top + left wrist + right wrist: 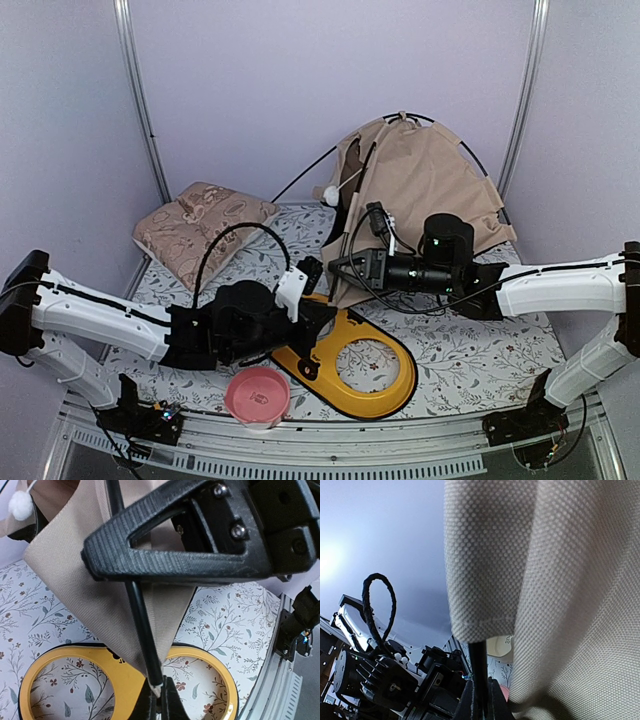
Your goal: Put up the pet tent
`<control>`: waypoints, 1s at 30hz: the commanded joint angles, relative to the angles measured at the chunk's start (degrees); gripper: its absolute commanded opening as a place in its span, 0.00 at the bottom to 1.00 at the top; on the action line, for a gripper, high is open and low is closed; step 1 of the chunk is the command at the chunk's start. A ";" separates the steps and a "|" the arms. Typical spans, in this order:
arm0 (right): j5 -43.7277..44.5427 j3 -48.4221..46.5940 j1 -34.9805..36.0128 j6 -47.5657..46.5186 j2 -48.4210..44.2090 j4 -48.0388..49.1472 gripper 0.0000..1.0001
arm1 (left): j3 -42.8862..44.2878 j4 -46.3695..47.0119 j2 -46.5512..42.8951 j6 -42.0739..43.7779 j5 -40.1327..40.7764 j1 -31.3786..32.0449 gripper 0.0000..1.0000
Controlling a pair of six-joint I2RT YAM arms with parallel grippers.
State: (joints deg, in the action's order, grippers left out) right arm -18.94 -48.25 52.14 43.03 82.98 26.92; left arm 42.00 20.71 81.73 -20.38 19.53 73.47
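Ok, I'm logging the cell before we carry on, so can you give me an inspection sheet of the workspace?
Surface: floral-print cloth, lying flat.
Job's things: pet tent partly raised at the back right; black pole runs along its front corner.
Clutter: floral pillow, pink bowl, yellow ring board.
Grippers: left gripper and right gripper both shut on the black pole.
Cables: black cable loops above the left arm.
Surroundings: lilac walls, metal posts.
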 commanded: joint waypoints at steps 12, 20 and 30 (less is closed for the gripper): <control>9.92 -0.58 -3.62 1.28 -2.48 2.75 0.00 | -1.95 -4.84 1.22 0.14 -3.62 3.51 0.00; 10.13 -0.16 -4.63 1.36 -2.80 2.64 0.00 | -1.66 -5.23 1.25 -0.01 -3.45 3.69 0.00; 10.37 0.27 -5.58 2.12 -3.03 2.52 0.00 | -1.29 -5.74 1.68 0.08 -3.62 4.03 0.00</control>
State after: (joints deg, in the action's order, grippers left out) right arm -18.41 -47.57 51.57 43.92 81.93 26.55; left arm 41.63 21.71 81.95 -20.38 20.62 74.15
